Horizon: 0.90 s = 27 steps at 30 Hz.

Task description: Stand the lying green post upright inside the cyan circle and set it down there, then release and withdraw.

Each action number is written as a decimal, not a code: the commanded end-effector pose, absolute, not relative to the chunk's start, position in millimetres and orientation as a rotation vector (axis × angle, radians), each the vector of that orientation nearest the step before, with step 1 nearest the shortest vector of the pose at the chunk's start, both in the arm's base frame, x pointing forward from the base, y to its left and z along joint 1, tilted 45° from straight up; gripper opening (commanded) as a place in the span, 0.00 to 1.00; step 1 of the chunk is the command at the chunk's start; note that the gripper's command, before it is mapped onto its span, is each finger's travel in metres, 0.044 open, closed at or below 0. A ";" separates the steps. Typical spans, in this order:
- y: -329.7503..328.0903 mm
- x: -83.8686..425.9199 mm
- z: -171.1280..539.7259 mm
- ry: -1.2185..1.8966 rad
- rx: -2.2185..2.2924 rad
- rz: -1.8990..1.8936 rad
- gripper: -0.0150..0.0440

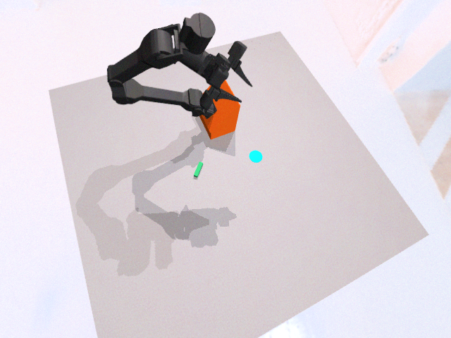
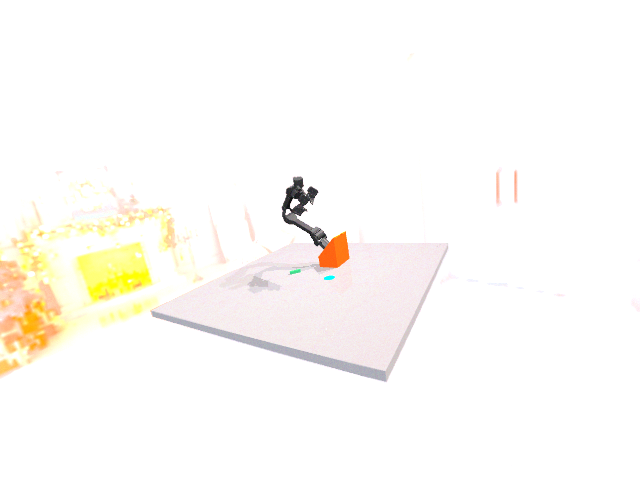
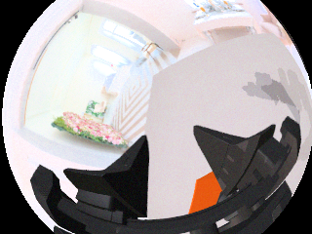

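The green post [image 1: 198,170] [image 2: 295,271] lies flat on the table [image 1: 309,218] [image 2: 310,320] [image 3: 185,97]. The flat cyan circle [image 1: 255,156] [image 2: 329,277] lies to its right in the top and exterior views, with nothing on it. My gripper [image 1: 246,94] [image 2: 309,207] [image 3: 171,135] is partly open, with nothing between its fingers. It hangs high above the table, well away from the post. Neither the post nor the circle shows in the wrist view.
A large orange wedge-shaped block [image 1: 223,117] [image 2: 338,253] [image 3: 204,192] stands at the arm's base, behind the post and circle in the exterior view. In the top view the gripper overlaps the block's upper part. Arm shadows fall across the table.
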<state>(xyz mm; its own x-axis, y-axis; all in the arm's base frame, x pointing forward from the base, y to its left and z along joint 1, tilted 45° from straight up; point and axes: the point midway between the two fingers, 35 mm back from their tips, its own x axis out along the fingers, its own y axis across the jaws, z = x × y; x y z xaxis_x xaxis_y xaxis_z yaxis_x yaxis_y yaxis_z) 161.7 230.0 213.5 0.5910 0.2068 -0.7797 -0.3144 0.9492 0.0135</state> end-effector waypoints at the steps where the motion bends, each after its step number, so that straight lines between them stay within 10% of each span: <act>1: 200.7 188.1 201.7 0.912 -0.119 0.129 0.65; 27: -52.5 227.2 155.2 1.106 -0.031 -1.043 0.65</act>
